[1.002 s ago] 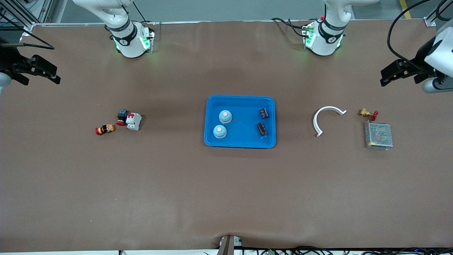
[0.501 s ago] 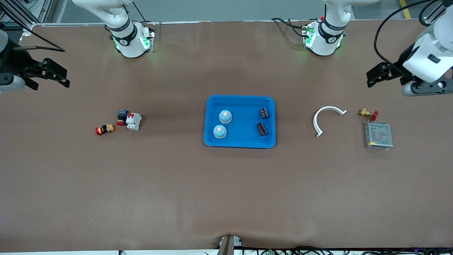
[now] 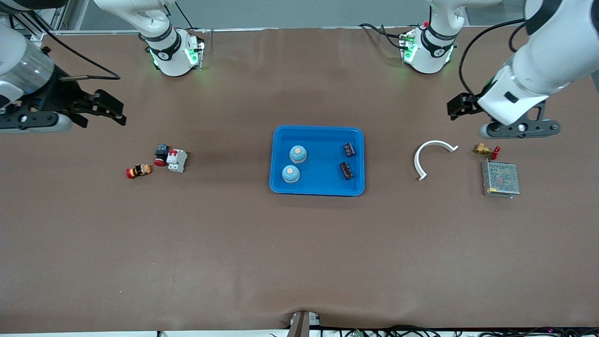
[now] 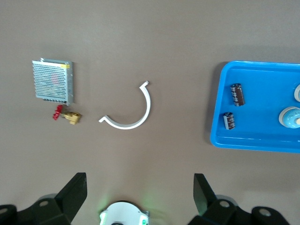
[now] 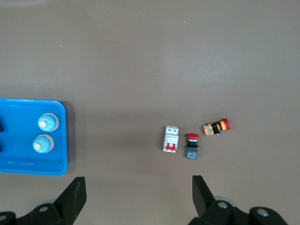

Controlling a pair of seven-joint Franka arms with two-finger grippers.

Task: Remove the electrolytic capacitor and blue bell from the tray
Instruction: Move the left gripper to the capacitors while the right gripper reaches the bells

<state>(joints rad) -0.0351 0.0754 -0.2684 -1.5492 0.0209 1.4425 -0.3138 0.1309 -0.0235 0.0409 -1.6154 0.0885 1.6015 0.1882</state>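
Observation:
A blue tray (image 3: 323, 183) sits mid-table. In it are two light-blue dome bells (image 3: 298, 153) (image 3: 290, 173) at the right arm's end and two dark capacitors (image 3: 349, 149) (image 3: 346, 170) at the left arm's end. My left gripper (image 3: 461, 106) hangs open and empty over bare table near the white curved piece. The left wrist view shows its open gripper (image 4: 139, 185), the capacitors (image 4: 237, 94) and the tray (image 4: 216, 140). My right gripper (image 3: 110, 111) hangs open and empty over bare table near the small parts; its wrist view shows the bells (image 5: 48, 123).
Toward the left arm's end lie a white curved piece (image 3: 430, 157), a brass valve with a red handle (image 3: 485, 150) and a metal mesh box (image 3: 500, 179). Toward the right arm's end lie a circuit breaker (image 3: 177, 160), a red push button (image 3: 161, 154) and a small red-orange part (image 3: 139, 171).
Both arms have swung in from the table's ends toward the middle. Both grippers stay open. Nothing on the table has moved.

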